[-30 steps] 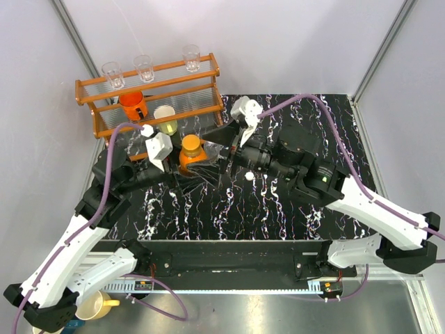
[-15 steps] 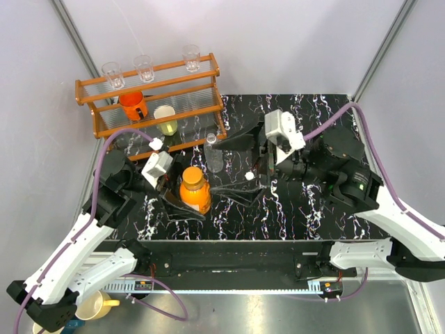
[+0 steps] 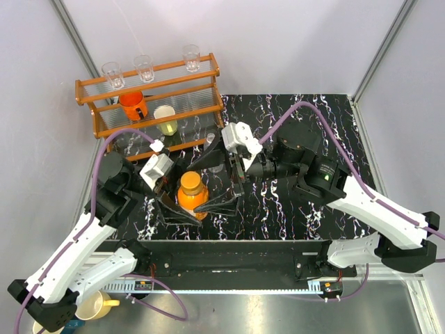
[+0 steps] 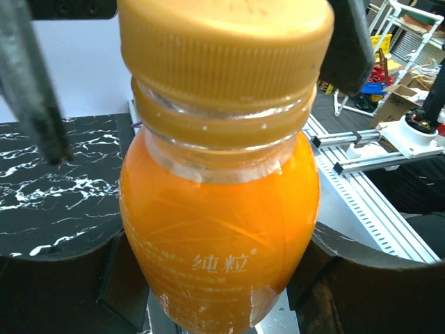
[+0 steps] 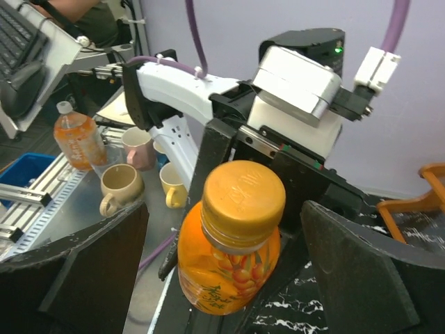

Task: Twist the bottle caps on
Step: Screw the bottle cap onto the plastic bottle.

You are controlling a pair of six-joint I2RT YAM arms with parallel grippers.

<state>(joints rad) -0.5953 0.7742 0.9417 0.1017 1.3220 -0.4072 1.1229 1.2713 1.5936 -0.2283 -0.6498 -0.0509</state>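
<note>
Your left gripper (image 4: pixel 219 292) has its fingers clamped on the lower body of the orange bottle (image 4: pixel 219 209), low in the left wrist view. That leaves the neck and shoulder free for the other arm. In the overhead view the bottle sits just left of centre, over the near part of the desk (image 3: pixel 292 202).

The orange cap (image 5: pixel 243 195) is on the neck. It looks level above the collar ring, but you can't tell from here how tightly it's threaded.

Your right gripper (image 5: pixel 224 229) is spread wide, one dark finger at the left and one at the right of its wrist frame. The cap is about centred in the gap, and neither finger touches it. That looks like a line-up for the twist: one arm anchors the bottle so it can't spin while the other turns the cap. Close squarely on the ribbed rim, because an off-centre pinch could tip the bottle in your left grip.
</note>
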